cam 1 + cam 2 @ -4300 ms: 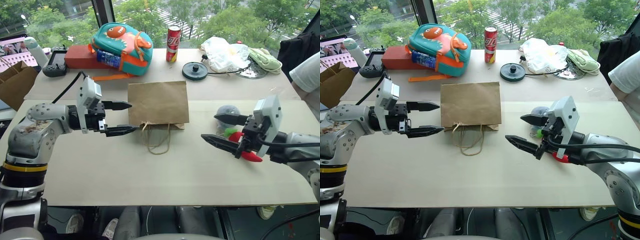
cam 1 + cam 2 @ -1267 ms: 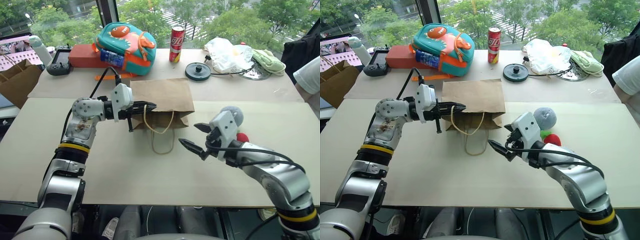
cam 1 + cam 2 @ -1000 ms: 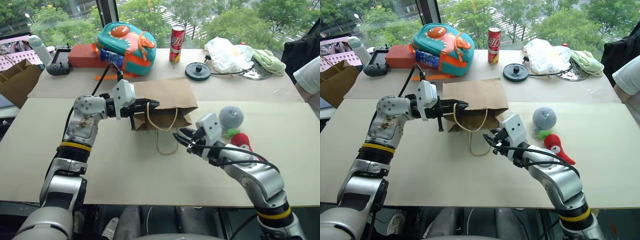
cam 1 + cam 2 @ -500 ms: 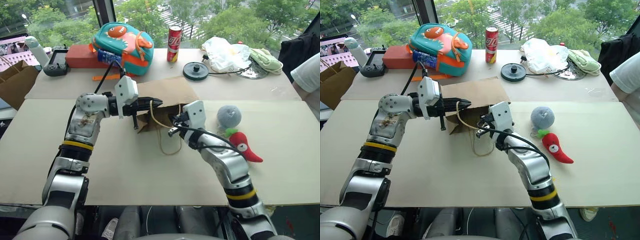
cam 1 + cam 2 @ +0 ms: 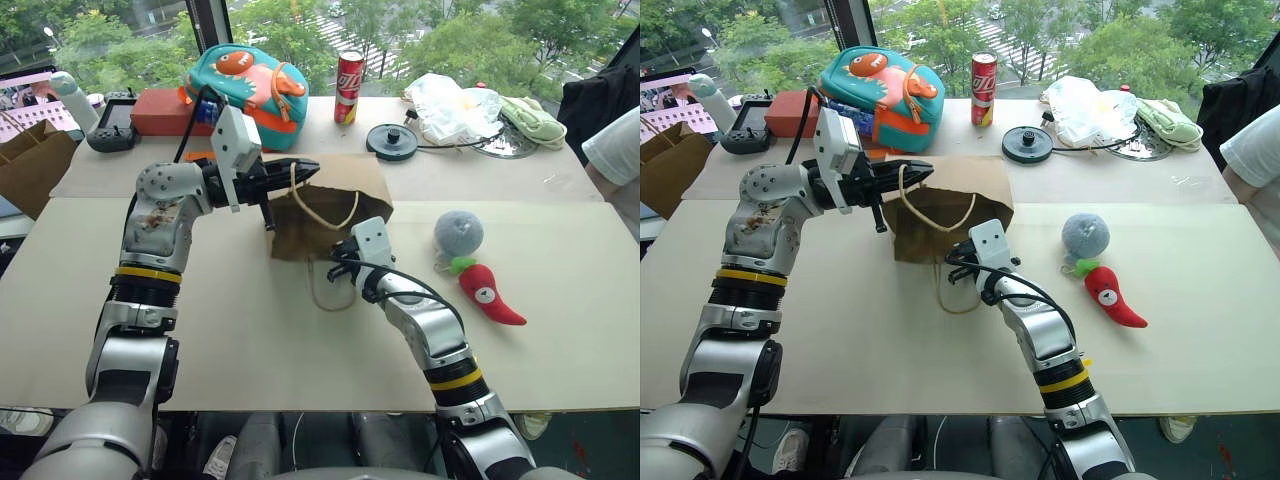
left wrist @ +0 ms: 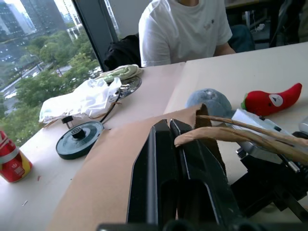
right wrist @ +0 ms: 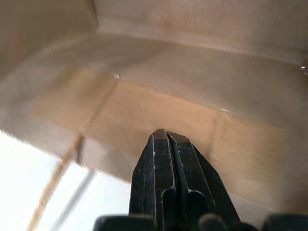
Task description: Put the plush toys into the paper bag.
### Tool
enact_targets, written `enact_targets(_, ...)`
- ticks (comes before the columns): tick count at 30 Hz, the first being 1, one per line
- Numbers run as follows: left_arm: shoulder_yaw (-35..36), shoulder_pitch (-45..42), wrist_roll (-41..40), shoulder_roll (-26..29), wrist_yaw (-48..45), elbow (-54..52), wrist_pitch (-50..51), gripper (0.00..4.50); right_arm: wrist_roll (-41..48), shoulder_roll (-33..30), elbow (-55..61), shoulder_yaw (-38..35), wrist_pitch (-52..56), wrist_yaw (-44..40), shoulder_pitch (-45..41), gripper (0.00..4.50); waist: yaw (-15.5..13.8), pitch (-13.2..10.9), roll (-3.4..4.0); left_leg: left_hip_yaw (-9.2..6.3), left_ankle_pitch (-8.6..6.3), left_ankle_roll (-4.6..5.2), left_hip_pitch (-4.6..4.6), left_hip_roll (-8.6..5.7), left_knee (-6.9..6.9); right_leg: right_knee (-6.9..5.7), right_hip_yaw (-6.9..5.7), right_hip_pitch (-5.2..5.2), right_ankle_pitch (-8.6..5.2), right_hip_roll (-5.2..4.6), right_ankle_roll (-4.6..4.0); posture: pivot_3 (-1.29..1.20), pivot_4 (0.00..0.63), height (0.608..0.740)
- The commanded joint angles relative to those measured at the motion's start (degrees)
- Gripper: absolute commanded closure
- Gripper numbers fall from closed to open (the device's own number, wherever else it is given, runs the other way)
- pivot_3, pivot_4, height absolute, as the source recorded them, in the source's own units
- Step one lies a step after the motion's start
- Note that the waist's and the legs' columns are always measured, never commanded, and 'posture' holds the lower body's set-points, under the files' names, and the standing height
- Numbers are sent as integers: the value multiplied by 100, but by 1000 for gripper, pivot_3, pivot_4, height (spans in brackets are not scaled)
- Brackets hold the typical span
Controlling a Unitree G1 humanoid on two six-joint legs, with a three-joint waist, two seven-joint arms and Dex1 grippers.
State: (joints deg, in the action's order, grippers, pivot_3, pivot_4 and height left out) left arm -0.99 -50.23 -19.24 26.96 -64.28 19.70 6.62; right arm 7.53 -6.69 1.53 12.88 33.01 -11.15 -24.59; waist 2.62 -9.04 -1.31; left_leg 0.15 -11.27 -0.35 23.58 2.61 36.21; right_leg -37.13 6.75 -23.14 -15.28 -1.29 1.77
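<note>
The right wrist view looks into the plain brown kraft paper bag point(image 7: 159, 96), its creased inner walls all around the right gripper point(image 7: 166, 137), whose two black fingers are clenched together on nothing. The head views show that gripper point(image 5: 338, 262) at the bag's mouth, beside the loose beige twine handle point(image 5: 330, 290) lying on the pale tabletop point(image 5: 250, 350).

The left wrist view shows the left gripper point(image 6: 169, 126) pinched on the other twine handle point(image 6: 231, 134), which comes out from between its fingertips. From the head, the left gripper point(image 5: 300, 168) holds that handle raised, so the bag point(image 5: 330, 205) stands tented open toward the robot.

Bare tabletop lies in front of the bag and to its left.

To the bag's right, well apart, the fuzzy grey-blue ball toy point(image 5: 459, 232) sits with the red chili pepper toy point(image 5: 487, 294) just beside it, green stem toward the ball.

Farther back lie a teal-and-orange fish backpack point(image 5: 247, 82) and a red drink can point(image 5: 348, 73).
</note>
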Motion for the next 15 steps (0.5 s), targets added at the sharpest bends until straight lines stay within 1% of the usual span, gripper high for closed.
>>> enact_targets(1, 184, -229, -132, -36, 181, -119, 148, 4500, -74, 27, 79, -16, 91, -56, -39, 4473, -1, 0, 0, 0, 0, 0, 1, 0, 0, 0, 0, 0, 0, 0, 0, 0, 150, 733)
enact_targets(10, 114, -38, -98, -79, 255, -314, 268, 4500, -196, 66, 153, -26, 197, -101, 9, 4473, 0, 0, 0, -1, 0, 0, 0, 0, -1, 0, -1, 0, 0, 0, 0, 0, 150, 733)
enact_targets(15, 86, 257, -157, -126, 297, -525, 487, 4500, -19, 104, 902, -297, 254, -131, -47, 4473, 0, 0, 1, -1, 0, 0, 1, 0, -1, -1, -1, -1, 0, 0, 0, 0, 150, 733)
